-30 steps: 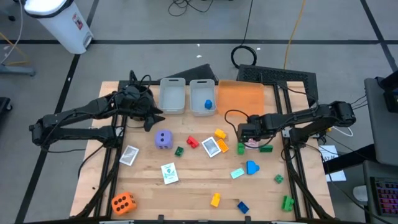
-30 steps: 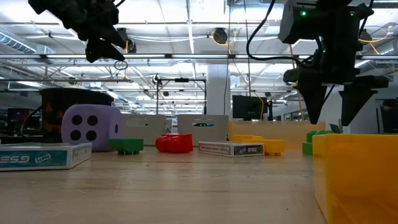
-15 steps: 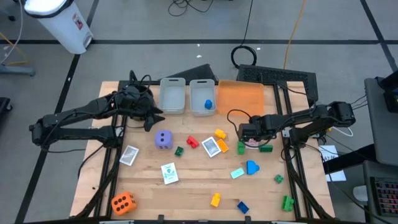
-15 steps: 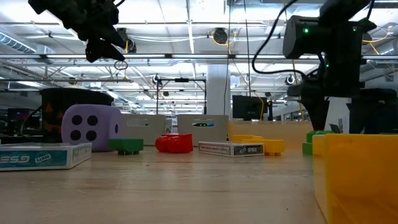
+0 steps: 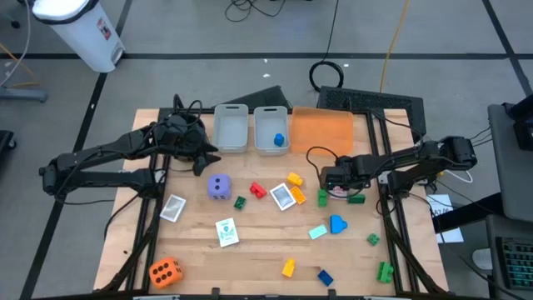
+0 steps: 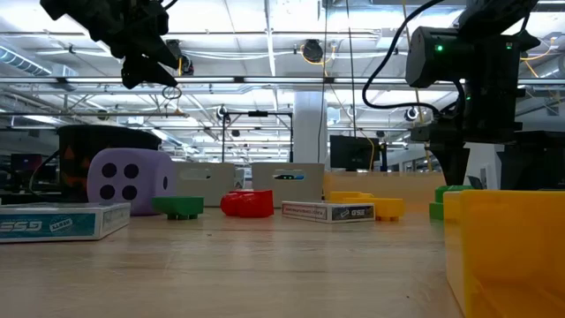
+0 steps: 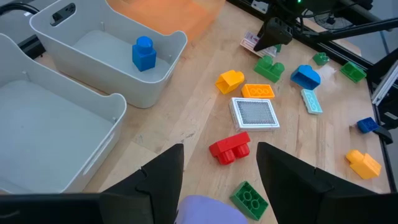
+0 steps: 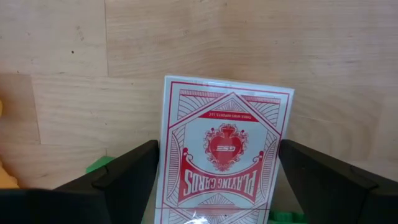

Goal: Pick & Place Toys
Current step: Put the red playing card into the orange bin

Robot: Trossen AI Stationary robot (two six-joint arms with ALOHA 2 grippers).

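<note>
R pincer lined up over a card pack, L arm just parked

Going L to R: left pincer [image 5: 202, 160] hangs above the bench [image 5: 250, 250] by the purple die [image 5: 218, 186], fingers roughly half apart w/ nothing between them, prob waiting. Blue brick [image 5: 280, 139] already sits in the grey bin [image 5: 271, 125]. Right pincer [image 8: 217, 180] is low over the red card pack [image 8: 227, 149], fingers spread wide either side, not gripping yet imo. Pack's near end is cut off in the wrist view; from above the arm hides most of it.

The worktop [image 5: 250, 250] was pale planked wood with a matt finish. The grey bins [image 7: 93, 50] and the red brick [image 7: 230, 148] were smooth plastic. The red-backed card pack [image 8: 224, 149] looked glossy printed paper.
</note>
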